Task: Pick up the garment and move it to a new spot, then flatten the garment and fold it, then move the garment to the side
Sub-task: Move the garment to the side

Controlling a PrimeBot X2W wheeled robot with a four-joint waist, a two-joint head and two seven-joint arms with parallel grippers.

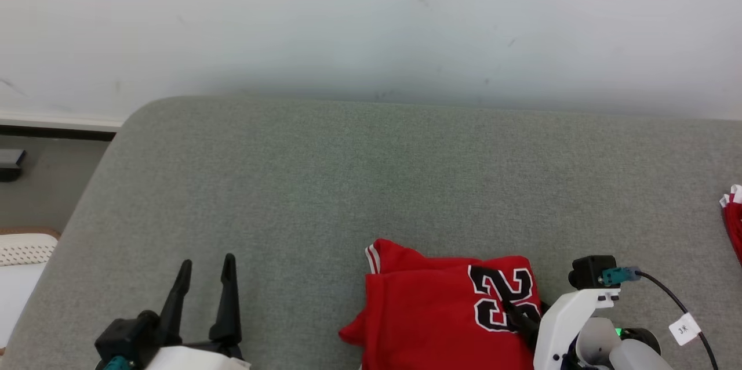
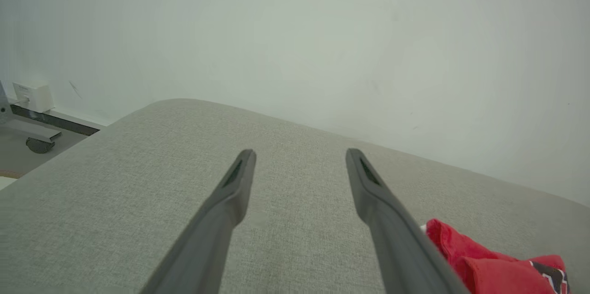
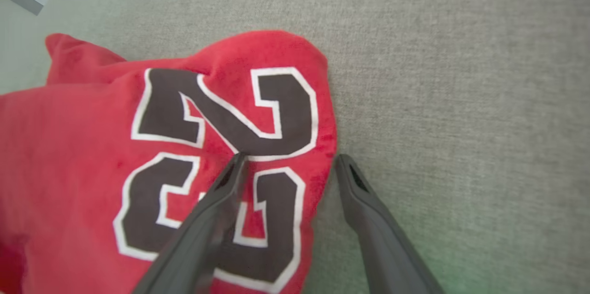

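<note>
Grey fabric surface (image 1: pixel 324 173): spread across the head view below a pale wall (image 1: pixel 371 22).
Left gripper (image 1: pixel 207 265): seen at 8 o'clock in the head view, fingers parted wide, nothing held; bare surface is seen between them.
Red garment (image 1: pixel 429 323): laid folded on the surface at 5 o'clock in the head view, at 3 o'clock from the left gripper and well apart from it; a black, white-edged number (image 1: pixel 503 297) is shown on top.
Right gripper (image 3: pixel 291 159): jaws spread wide, nothing gripped; one finger (image 3: pixel 215 211) is set over the number print, the other finger (image 3: pixel 366 211) over bare surface just beside the garment's edge, the garment reaching to 9 o'clock.
Red-and-white cloth (image 1: pixel 733 225): cut off at 3 o'clock on the head view's edge.
</note>
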